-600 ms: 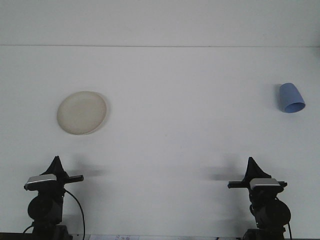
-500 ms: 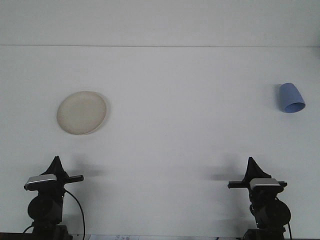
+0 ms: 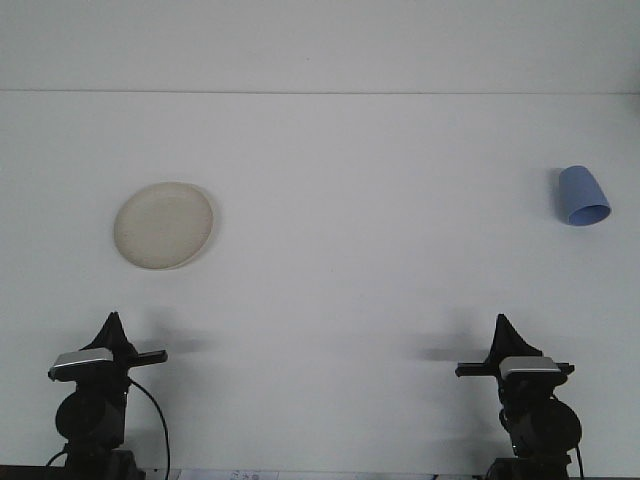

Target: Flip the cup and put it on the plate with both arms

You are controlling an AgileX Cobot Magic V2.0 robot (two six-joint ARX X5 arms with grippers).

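Observation:
A cream round plate (image 3: pixel 164 224) lies flat on the white table at the left. Far to the right sits a blue cup (image 3: pixel 582 195), its narrow base pointing away and its wider rim toward the near right; it looks tipped or mouth-down, and I cannot tell which. My left gripper (image 3: pixel 113 322) rests low at the near left, shut and empty, well in front of the plate. My right gripper (image 3: pixel 500 323) rests low at the near right, shut and empty, well short of the cup and to its left.
The white table (image 3: pixel 350 250) runs back to a seam with the white wall (image 3: pixel 320 40). Each arm carries a wrist camera (image 3: pixel 82 360) behind its gripper, and a black cable hangs from the left arm.

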